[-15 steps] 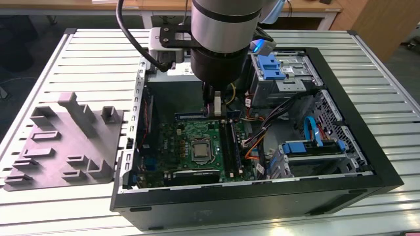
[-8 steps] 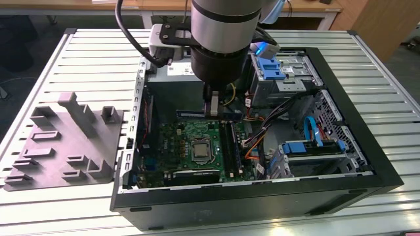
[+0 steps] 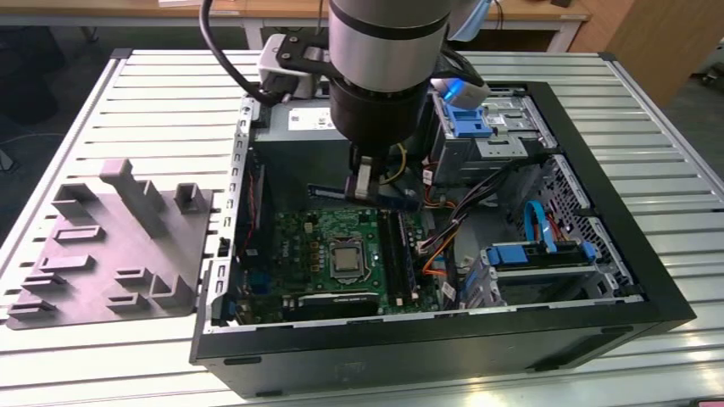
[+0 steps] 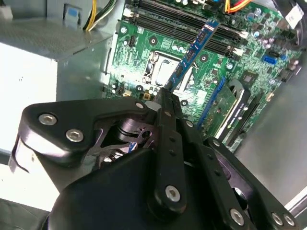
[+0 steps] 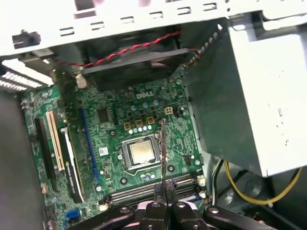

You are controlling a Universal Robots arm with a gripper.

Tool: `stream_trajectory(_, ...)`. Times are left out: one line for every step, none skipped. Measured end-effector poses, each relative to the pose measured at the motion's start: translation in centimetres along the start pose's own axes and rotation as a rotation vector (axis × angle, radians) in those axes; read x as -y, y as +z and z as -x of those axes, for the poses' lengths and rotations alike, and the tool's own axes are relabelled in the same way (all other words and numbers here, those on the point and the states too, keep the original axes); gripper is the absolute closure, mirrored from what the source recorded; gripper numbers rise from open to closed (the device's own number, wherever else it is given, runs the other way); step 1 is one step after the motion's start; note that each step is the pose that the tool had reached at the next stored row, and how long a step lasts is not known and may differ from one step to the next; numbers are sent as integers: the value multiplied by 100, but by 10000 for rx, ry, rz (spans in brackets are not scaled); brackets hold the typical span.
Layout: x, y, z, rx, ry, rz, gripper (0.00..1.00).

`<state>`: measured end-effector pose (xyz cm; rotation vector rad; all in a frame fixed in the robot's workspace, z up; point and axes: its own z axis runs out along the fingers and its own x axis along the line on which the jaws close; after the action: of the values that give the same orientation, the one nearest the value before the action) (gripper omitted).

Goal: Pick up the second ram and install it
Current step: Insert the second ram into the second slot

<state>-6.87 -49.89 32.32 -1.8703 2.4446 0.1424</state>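
Black metal gripper [image 4: 164, 98] pinching long thin blue-green memory stick [image 4: 194, 48], stick jutting past fingertips over square green motherboard [image 4: 139, 48]. Probably best: align stick edge parallel with narrow black slot rails [image 4: 182, 19] ahead, lower straight, press evenly.

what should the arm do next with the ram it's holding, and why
Probably turn the wrist: the gripper holds the second ram above the motherboard, lying across the black slots rather than along them in both wrist views.
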Motion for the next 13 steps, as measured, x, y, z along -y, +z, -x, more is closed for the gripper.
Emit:
stream_trajectory(0,0,0,6,183,-18,89)
stream_trajectory(0,0,0,13,344,-36,89)
stream_trajectory(0,0,0,19,505,-52,89)
stream_trajectory(0,0,0,24,669,-70,89)
stream_trajectory(0,1,0,31,838,-87,89)
stream_trajectory(0,1,0,37,1007,-105,89)
stream_trajectory(0,1,0,44,1190,-124,89)
stream_trajectory(0,1,0,50,1351,-141,89)
stream_trajectory(0,1,0,55,1507,-157,89)
stream_trajectory(0,1,0,61,1660,-174,89)
stream_trajectory(0,1,0,67,1817,-190,89)
stream_trajectory(0,2,0,74,1980,-207,89)
stream_trajectory(0,2,0,80,2159,-226,89)
